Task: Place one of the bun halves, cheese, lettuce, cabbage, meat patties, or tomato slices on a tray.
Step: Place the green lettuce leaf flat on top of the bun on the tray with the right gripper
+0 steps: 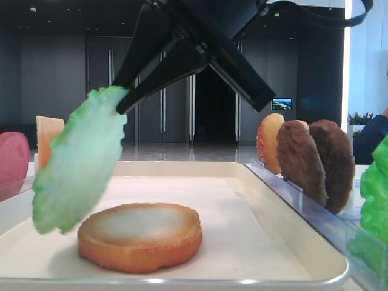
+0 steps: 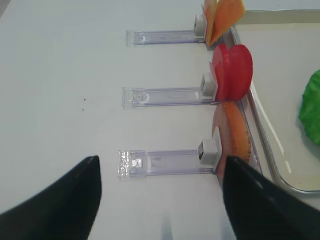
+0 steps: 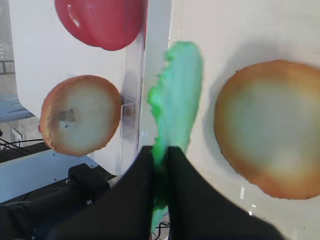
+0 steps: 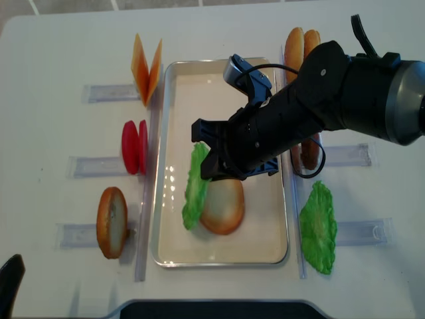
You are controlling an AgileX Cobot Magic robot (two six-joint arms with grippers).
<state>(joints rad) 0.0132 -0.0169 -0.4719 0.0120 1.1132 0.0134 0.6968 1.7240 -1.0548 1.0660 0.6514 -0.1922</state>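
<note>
Bun half [image 1: 140, 236], toasted face up, on white tray [image 1: 254, 206]; lettuce [image 1: 79, 160] hanging over it, pinched by right gripper [image 1: 124, 97]. Left gripper [image 2: 160, 192] spread. No legible writing.

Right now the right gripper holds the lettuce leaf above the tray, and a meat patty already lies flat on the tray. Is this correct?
Not quite: a bun half, not a meat patty, lies flat on the tray, as the low exterior high view shows. The right gripper does hold the lettuce leaf above it.

One tray [image 4: 163, 199], four bun halves [image 4: 222, 206], two lettuce leaves [image 4: 195, 186], two cheese slices [image 4: 146, 68], two tomato slices [image 4: 135, 147]
</note>
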